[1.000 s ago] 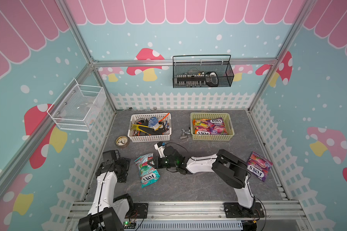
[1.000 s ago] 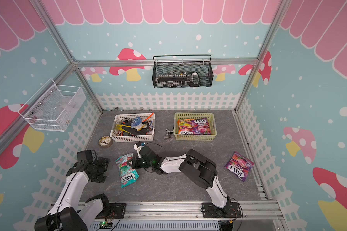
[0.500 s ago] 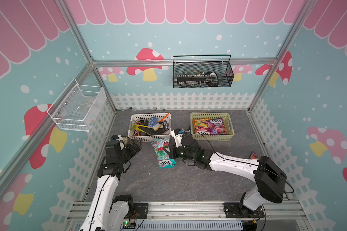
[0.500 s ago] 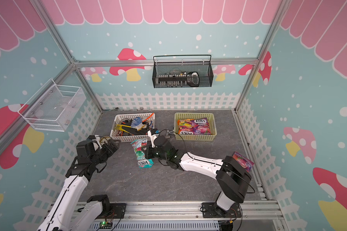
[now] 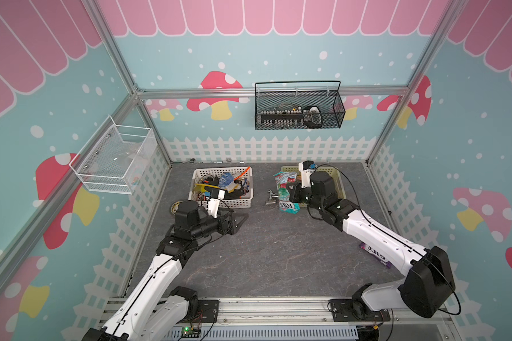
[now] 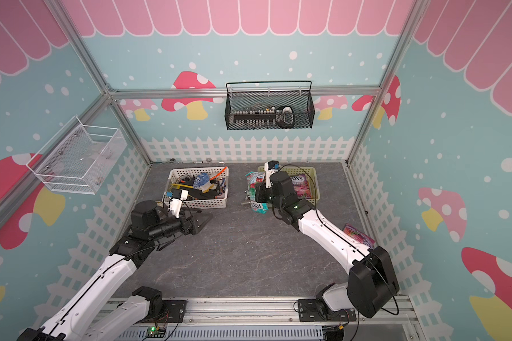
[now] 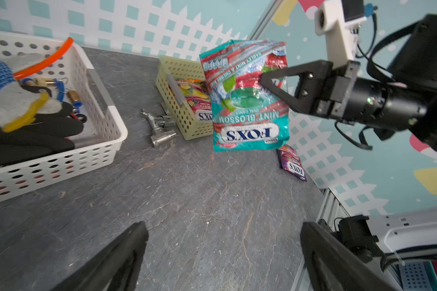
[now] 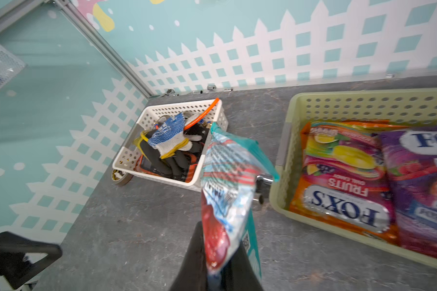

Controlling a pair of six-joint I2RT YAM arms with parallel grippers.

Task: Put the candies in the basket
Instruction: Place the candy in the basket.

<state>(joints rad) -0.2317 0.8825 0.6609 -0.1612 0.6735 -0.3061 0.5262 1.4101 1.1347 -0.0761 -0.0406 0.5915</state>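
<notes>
Outside the basket [image 8: 363,100], two candy bags [image 7: 247,118]

in a top view, grey tabletop [image 6: 243,259], fenced.
- far edge, right of centre: pale yellow-green basket [image 6: 313,180], holding a purple fox's berries bag [image 6: 301,185].
- right gripper [image 6: 257,193]: jaws clamped on a teal mint bag [image 6: 254,180], held clear of the tabletop at the basket's left end, over a small metal fitting [image 6: 244,202].
- right edge: pink-purple candy bag [image 6: 357,234], flat, partly behind the right arm.
- far edge, left of centre: white perforated basket [image 6: 196,203], full of gloves and tools.
- left gripper [image 6: 203,222]: jaws spread, empty, near that basket's front.
</notes>
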